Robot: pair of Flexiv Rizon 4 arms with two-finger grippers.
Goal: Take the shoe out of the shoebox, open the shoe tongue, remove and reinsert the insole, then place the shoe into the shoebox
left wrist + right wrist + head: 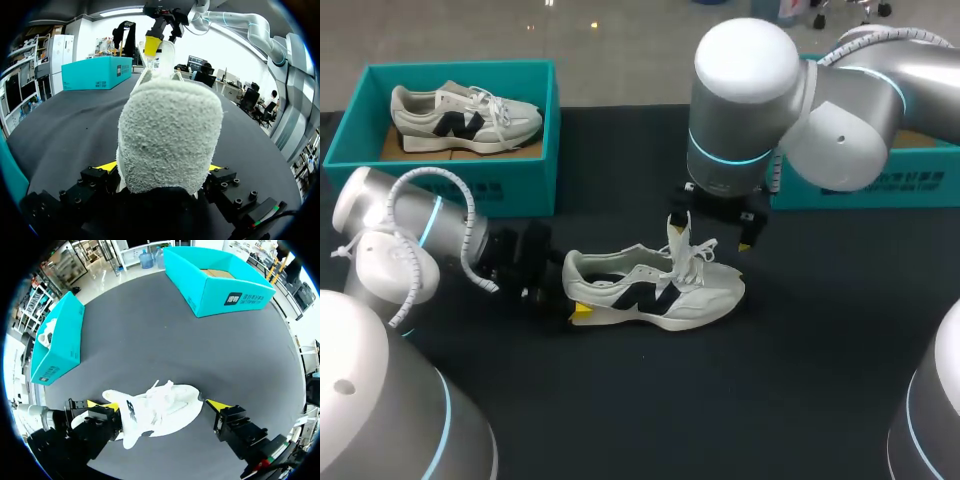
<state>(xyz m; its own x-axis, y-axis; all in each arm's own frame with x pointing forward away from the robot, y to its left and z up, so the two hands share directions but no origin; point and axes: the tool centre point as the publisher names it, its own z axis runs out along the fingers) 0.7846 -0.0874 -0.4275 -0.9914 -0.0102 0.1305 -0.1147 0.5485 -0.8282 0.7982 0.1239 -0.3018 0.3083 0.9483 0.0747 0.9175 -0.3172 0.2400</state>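
Note:
A white shoe [655,285] with a dark side logo lies on its sole on the black table, toe to the right. My left gripper [575,302] is shut on its fuzzy heel [170,135], with a yellow-tipped finger on each side. My right gripper [712,228] hangs open just above the raised tongue and laces [682,245]. In the right wrist view the shoe [160,407] lies below, between that gripper's [157,406] widely spread fingers. From the left wrist view the right gripper [161,30] shows over the far end of the shoe.
A teal shoebox [520,190] at the back left holds a second white shoe [460,115]. Another teal shoebox [880,185] stands at the back right, partly behind my right arm. Bare black tabletop [720,400] lies in front of the shoe.

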